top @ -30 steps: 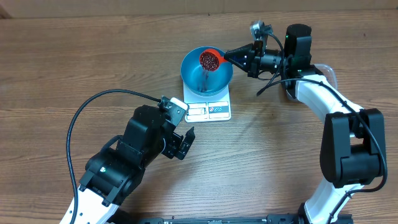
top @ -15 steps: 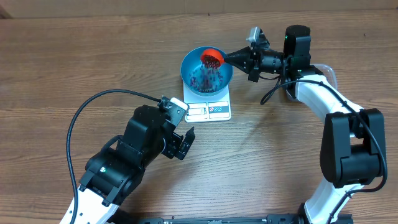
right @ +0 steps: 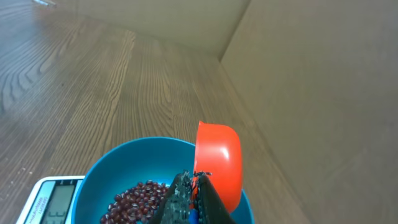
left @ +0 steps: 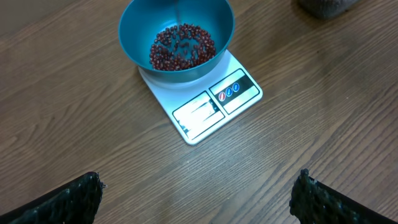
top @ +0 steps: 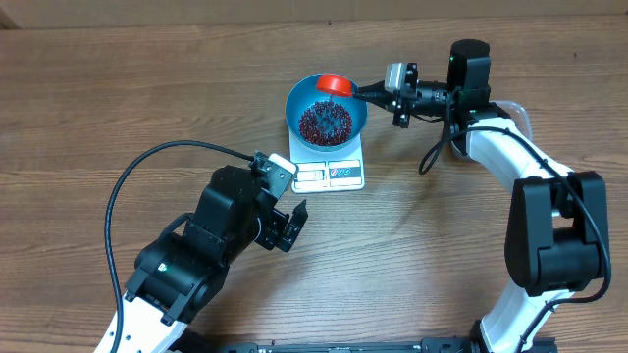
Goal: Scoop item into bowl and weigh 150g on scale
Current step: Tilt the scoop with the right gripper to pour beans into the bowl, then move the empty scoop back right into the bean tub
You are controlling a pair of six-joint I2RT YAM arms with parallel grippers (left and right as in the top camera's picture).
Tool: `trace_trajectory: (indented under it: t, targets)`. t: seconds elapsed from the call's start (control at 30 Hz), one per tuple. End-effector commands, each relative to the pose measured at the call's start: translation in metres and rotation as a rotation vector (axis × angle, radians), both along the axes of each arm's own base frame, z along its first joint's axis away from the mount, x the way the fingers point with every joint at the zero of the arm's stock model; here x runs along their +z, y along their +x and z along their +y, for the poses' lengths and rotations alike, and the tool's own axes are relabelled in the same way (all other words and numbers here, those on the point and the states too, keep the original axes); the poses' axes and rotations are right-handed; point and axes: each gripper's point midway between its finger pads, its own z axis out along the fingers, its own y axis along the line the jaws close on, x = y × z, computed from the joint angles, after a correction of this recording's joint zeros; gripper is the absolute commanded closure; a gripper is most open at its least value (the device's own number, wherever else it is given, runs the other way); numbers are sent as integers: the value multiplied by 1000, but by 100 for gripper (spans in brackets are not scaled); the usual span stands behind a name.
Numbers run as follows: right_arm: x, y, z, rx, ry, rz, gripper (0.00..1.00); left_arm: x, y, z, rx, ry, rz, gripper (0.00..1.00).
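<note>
The right gripper, clamped on the scoop, has tipped its beans into the bowl just below. The scale reading decides further scoops. The left gripper waits, fingers apart.

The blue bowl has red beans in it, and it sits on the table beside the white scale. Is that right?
Not quite. The bowl does hold beans, but it sits on top of the scale, not on the table beside it. The left wrist view shows this: the bowl covers the scale's far end.
</note>
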Motion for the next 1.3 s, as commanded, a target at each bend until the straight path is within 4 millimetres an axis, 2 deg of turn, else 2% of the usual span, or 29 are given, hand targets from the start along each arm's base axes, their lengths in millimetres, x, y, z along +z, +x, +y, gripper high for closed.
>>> trace_trajectory:
  t: [0.0,0.23,0.37,0.5,0.63,0.7,0.83,0.97,1.07,1.13,1.27]
  targets:
    - [2,-8,3,60,5,-76,96,-2,1,3,-4,18,-7,1]
    - [2,-21,4,119,41,4,96,-2,1,3,-4,18,-7,0]
    - [19,-38,-1,213,138,179,96,-2,1,3,-3,18,-7,0]
    - [29,-27,-10,143,183,448,96,-2,1,3,-3,18,-7,0]
    - [40,9,-18,-82,259,641,96,-2,1,3,-3,18,-7,1]
    - [47,22,-23,-177,297,681,96,-2,1,3,-3,18,-7,0]
    - [64,38,-32,-359,351,711,96,-2,1,3,-3,18,-7,0]
    - [80,43,-46,-541,362,699,96,-2,1,3,-3,18,-7,1]
    - [92,46,-71,-740,372,685,96,-2,1,3,-3,18,-7,0]
    - [95,45,-99,-942,338,666,96,-2,1,3,-4,18,-7,0]
    - [98,31,-137,-1181,231,645,96,-2,1,3,-3,18,-7,0]
